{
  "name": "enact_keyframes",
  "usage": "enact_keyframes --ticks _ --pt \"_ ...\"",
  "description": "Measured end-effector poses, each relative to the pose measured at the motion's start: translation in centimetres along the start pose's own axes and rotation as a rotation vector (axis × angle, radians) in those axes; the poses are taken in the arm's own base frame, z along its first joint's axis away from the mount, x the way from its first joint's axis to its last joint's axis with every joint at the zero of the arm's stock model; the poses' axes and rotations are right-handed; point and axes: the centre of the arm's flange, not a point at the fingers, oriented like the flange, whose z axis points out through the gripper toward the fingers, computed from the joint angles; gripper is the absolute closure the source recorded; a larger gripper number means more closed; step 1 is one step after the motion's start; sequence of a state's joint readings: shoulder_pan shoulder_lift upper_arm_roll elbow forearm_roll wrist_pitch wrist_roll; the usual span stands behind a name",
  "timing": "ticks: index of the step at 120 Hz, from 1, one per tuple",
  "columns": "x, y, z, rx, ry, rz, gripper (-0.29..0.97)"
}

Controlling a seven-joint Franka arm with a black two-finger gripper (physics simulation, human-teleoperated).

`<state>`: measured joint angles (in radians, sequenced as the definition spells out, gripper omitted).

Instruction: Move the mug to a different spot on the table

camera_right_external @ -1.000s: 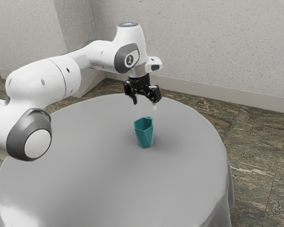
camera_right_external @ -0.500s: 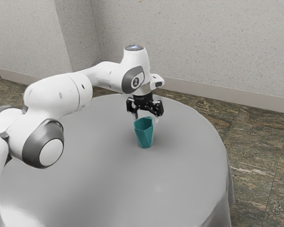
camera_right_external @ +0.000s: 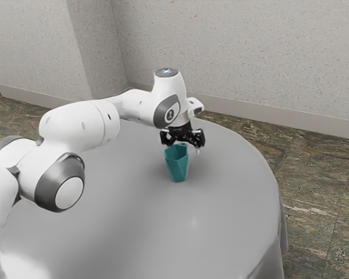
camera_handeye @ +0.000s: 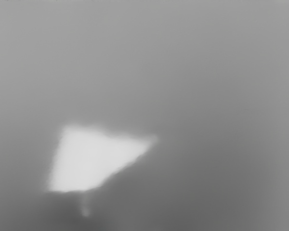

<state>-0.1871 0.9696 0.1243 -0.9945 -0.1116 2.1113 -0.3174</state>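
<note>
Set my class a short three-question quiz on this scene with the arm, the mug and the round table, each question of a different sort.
1. True or false: the mug lies on its side on the table.
2. The gripper is: A) at the mug's rim; B) at the table's edge; C) under the table.
3. Fill in: the mug is ____ in colour.
Key: 1 false, it stands upright; 2 A; 3 teal.

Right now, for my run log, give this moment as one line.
phase: pre-grasp | gripper: open, at mug rim | mug: upright on table, not lifted
</note>
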Motion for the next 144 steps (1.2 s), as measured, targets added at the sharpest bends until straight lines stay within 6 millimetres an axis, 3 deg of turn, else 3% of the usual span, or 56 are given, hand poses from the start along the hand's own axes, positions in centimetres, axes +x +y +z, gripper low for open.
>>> enact_keyframes --ticks 42,58,70,86,114,144 --pt "0.0 0.0 -1.3 -0.059 -0.025 -0.068 0.28" --pt "-0.2 -0.4 -1.5 -0.079 -0.070 -0.101 0.50" --pt "-0.2 -1.1 -1.8 -0.070 -0.095 -0.118 0.56" --pt "0.0 -2.1 -4.9 -0.064 -0.113 -0.136 0.60" --pt "-0.2 -5.9 -7.7 -0.171 -0.248 -0.250 0.72" --pt "-1.3 -10.8 -6.9 -0.245 -0.440 -0.371 0.75"
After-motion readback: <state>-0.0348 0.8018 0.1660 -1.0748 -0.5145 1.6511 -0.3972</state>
